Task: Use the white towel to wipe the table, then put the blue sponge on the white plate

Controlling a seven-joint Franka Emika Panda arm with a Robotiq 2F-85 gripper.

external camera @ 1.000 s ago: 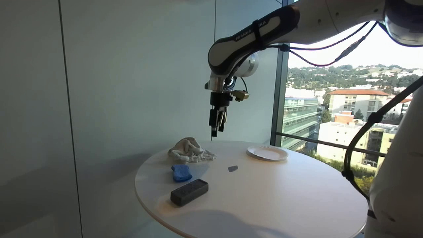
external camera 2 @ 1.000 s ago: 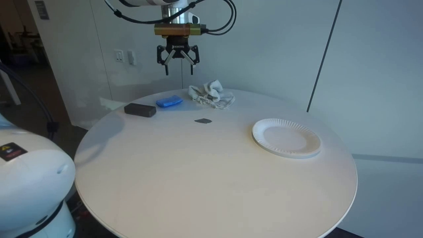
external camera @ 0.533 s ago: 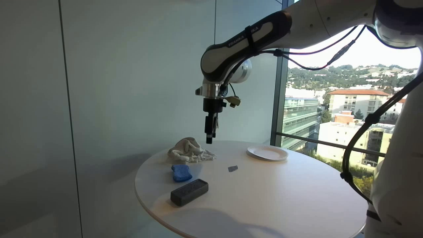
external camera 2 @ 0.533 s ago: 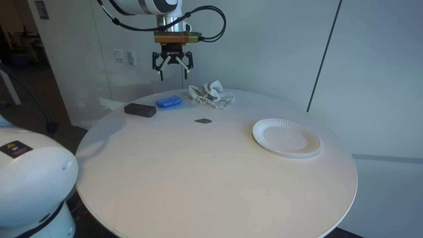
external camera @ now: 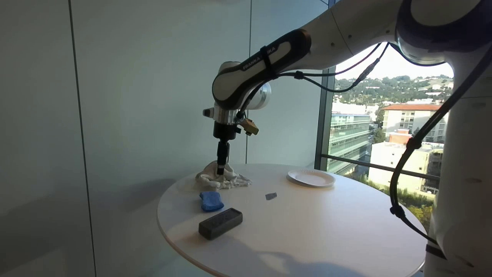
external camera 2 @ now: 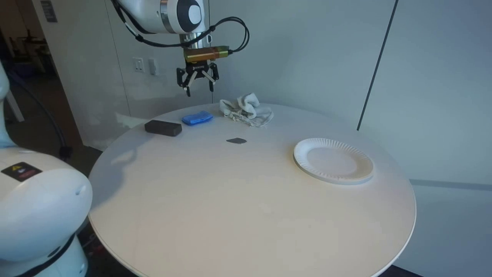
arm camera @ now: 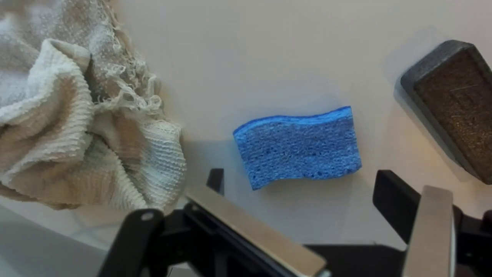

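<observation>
Along the left edge of an exterior view, see the robot body (external camera 2: pixel 42 215), white, with a dark label (external camera 2: pixel 22 171) on top. Farther right, on the pale wall (external camera 2: pixel 288 57), make out a switch (external camera 2: pixel 138 65). Toward the far rim of the round worktop (external camera 2: pixel 246 215), find the block (external camera 2: pixel 163 128), dark and oblong, lying flat. Near it, not touching, find the sponge (external camera 2: pixel 197 118), blue and flat on the worktop. Higher up, see the arm (external camera 2: pixel 152 15) in front of the wall, and below it the jaws, pointing down with a slight tilt, spread well apart, gripping nothing and clear of the worktop. Next, note a grey patch (external camera 2: pixel 236 141) on the worktop; cannot tell whether scrap or stain. Behind it, near the far rim, find the towel (external camera 2: pixel 246 109), off-white, fringed and bunched in a heap, near the sponge but apart from it. At right, well apart from the rest, find the plate (external camera 2: pixel 332 161), white with a fluted rim, flat on the worktop. Past the worktop in an exterior view, see a window (external camera: pixel 384 134) with buildings (external camera: pixel 415 115) and a wooded hill (external camera: pixel 403 82) outside.

Across the wrist view, find the towel at left in thick folds, the sponge in the middle with wavy long edges, and the block at right, cut off by the frame. Along the bottom, see the jaws wide apart, with the sponge beyond the gap, on the worktop, not held.
</observation>
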